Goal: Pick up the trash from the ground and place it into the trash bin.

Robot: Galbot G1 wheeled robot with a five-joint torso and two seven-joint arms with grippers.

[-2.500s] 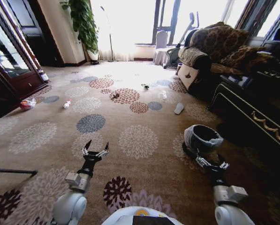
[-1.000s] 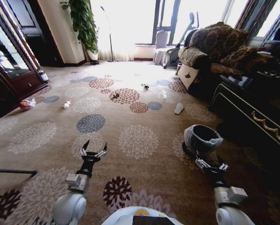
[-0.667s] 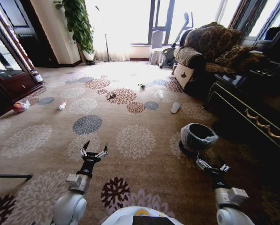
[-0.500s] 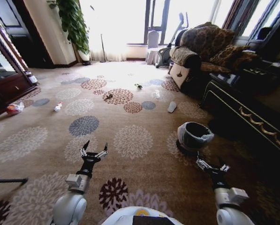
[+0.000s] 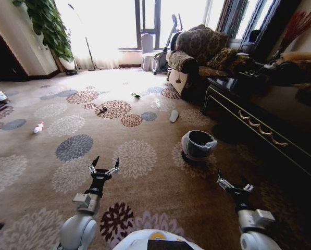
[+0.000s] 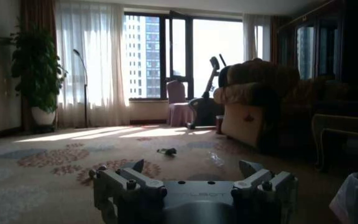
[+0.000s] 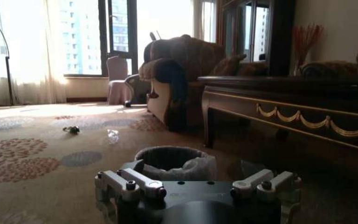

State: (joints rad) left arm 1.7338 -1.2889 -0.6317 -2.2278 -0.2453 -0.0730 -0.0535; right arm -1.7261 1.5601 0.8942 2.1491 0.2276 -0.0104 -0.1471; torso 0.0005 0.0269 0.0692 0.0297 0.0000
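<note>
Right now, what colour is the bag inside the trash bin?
Greyish-white and see-through, lining the dark trash bin; clearest in the head view.

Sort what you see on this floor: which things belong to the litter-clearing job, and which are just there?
Job:
bin
bottle
green scrap
dark scrap
clear wrapper
left gripper
right gripper

Just there:
sofa
plant
sideboard
slipper

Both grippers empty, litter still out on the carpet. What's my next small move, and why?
Probably drive forward toward the trash. Both the left gripper and right gripper hang open and empty above bare carpet, while the litter lies far beyond them. The bin stands ahead on the right.
</note>
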